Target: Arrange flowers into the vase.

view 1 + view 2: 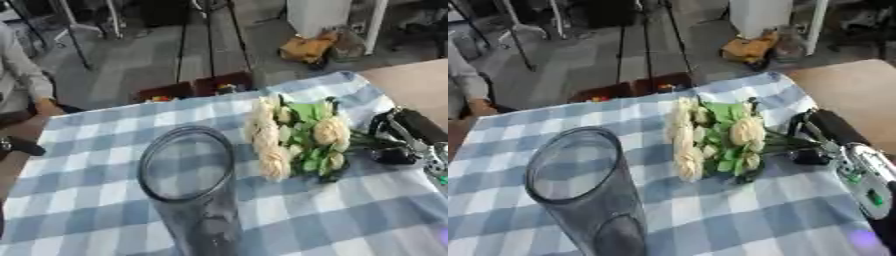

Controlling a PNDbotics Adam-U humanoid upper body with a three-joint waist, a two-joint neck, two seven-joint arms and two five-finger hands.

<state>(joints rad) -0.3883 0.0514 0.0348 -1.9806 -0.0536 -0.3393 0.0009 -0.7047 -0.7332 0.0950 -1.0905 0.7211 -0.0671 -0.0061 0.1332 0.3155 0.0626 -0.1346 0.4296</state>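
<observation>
A tall clear glass vase [579, 185] stands on the checked cloth close to me, its mouth [186, 162] open and nothing inside. To its right a bunch of cream roses with green leaves [297, 137] lies flat on the cloth, blooms pointing left and stems [785, 142] running right. My right hand [815, 145], black with a silver forearm, comes in from the right edge. Its dark fingers [809, 157] curl above and below the stem ends. My left hand shows only at the far left edge of the left eye view.
The blue-and-white checked tablecloth [87, 200] covers the table; its far edge runs from upper right to left. A bare tan tabletop [859, 95] lies at the right. A person sits at the far left edge [22, 80]. Chairs and a yellow bag [306, 47] stand on the floor beyond.
</observation>
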